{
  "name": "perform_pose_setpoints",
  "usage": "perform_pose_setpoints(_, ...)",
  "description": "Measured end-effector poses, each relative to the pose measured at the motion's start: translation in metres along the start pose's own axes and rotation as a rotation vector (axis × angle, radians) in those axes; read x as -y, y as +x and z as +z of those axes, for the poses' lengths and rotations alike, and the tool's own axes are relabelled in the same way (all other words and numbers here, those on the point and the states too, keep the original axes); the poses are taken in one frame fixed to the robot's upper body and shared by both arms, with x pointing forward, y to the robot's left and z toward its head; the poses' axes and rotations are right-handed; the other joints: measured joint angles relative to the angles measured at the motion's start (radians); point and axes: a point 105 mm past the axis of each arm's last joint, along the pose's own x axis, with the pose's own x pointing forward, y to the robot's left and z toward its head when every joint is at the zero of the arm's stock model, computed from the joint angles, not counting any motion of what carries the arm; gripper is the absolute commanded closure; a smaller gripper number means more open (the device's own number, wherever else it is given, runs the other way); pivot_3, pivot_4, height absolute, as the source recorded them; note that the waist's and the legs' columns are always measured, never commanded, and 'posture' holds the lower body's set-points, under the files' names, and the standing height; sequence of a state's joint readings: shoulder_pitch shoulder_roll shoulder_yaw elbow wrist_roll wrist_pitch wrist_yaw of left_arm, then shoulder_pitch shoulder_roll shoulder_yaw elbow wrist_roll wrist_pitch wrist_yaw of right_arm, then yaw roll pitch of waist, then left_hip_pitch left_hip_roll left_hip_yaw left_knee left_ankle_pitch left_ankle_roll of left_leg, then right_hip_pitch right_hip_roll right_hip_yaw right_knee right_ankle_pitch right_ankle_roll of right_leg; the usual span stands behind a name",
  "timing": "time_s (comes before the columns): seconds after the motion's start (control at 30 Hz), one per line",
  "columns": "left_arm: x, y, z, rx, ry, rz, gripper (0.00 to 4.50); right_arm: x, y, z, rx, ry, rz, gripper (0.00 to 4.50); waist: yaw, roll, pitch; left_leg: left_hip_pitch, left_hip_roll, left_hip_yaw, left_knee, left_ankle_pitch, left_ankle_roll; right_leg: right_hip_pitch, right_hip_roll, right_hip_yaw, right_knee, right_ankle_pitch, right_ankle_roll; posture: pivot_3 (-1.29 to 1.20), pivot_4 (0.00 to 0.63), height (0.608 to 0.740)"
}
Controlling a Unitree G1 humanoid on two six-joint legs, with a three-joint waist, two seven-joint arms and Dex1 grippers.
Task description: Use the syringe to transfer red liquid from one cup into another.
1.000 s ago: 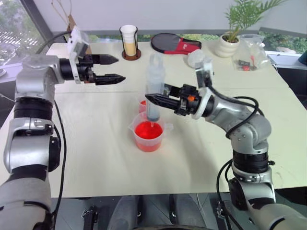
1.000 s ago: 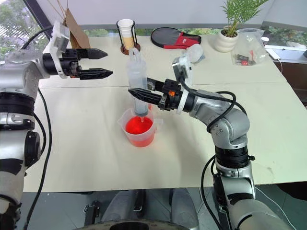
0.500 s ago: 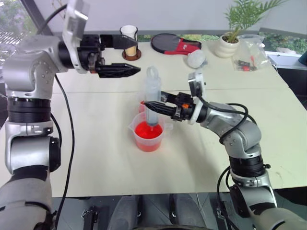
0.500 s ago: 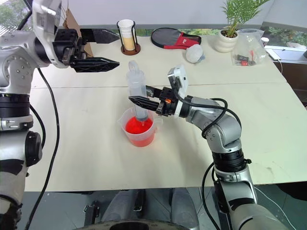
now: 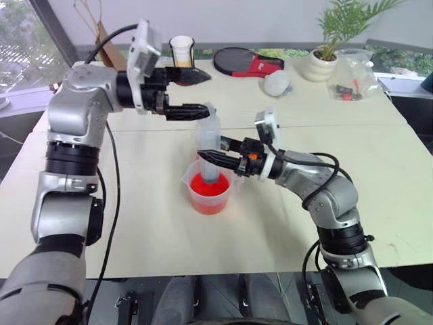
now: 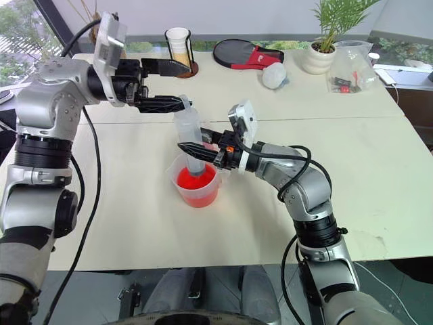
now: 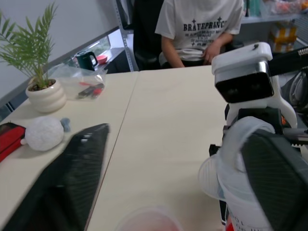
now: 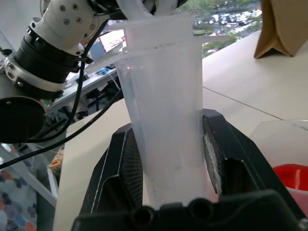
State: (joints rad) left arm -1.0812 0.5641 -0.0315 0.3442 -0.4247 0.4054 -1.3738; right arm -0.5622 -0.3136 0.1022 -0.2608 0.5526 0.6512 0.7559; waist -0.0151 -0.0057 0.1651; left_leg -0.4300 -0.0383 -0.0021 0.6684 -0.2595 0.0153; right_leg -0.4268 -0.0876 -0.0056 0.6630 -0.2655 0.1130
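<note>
The syringe (image 5: 208,139) stands upright with its tip down in the red liquid (image 5: 206,186) of the wide spouted cup (image 5: 187,181) at the table's middle. My right gripper (image 5: 205,155) reaches in from the right and is shut on the syringe's barrel (image 8: 166,120). My left gripper (image 5: 206,93) comes in level from the left and is open. Its fingers stand on either side of the plunger's ring (image 7: 236,144), which lies close beside one finger (image 7: 276,183). The smaller cup is partly hidden behind the syringe and my right gripper.
At the table's far side stand a tall glass with cream contents (image 5: 181,57), a red and black paddle case (image 5: 247,62), a white ball (image 5: 277,82), a potted plant (image 5: 321,61) and a plastic bag (image 5: 353,78). A person (image 7: 202,29) sits beyond the table.
My left gripper swung right until its fingers flank the plunger's top, and they have narrowed a little. My right gripper sank slightly, lowering the syringe deeper into the cup.
</note>
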Motion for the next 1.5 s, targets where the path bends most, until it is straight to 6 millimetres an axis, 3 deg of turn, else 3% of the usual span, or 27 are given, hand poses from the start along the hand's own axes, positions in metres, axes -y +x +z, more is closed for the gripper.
perform_pose_setpoints(0.17,0.009,0.007,0.000,0.016,-0.008,-0.054,4.19,0.004,-0.002,0.000,0.008,-0.004,-0.032,3.12,0.001,0.000,0.000,0.000,0.000,0.000,0.000,0.000,0.000,0.000,0.000,0.000,0.000,0.000,0.000,0.00,0.150,0.740)
perform_pose_setpoints(0.73,0.017,0.009,0.010,0.075,-0.096,-0.097,4.19,-0.003,-0.005,-0.001,0.029,-0.052,-0.031,3.12,0.001,0.000,0.000,0.001,0.000,0.000,0.000,0.000,0.000,0.000,0.000,0.000,0.000,0.000,0.000,0.00,0.150,0.740)
perform_pose_setpoints(1.33,0.013,0.005,0.019,0.099,-0.101,-0.093,4.19,-0.005,-0.007,-0.006,0.032,-0.044,-0.045,3.12,0.000,0.000,0.000,0.001,0.000,0.000,0.000,0.000,0.000,0.001,0.000,0.000,0.000,0.000,0.000,0.00,0.150,0.740)
perform_pose_setpoints(1.43,0.013,0.003,0.020,0.099,-0.114,-0.091,3.42,-0.006,-0.005,-0.006,0.030,-0.041,-0.038,3.12,0.000,0.000,0.000,0.001,0.000,0.000,0.000,0.000,0.000,0.001,0.000,0.000,0.000,0.000,0.000,0.00,0.150,0.740)
perform_pose_setpoints(1.5,0.011,-0.003,0.021,0.096,-0.123,-0.073,2.53,-0.011,-0.002,-0.004,0.024,-0.043,-0.016,3.12,-0.001,0.000,0.000,0.001,0.000,0.000,0.000,0.000,0.000,0.001,0.000,0.000,0.000,0.000,0.000,0.00,0.150,0.740)
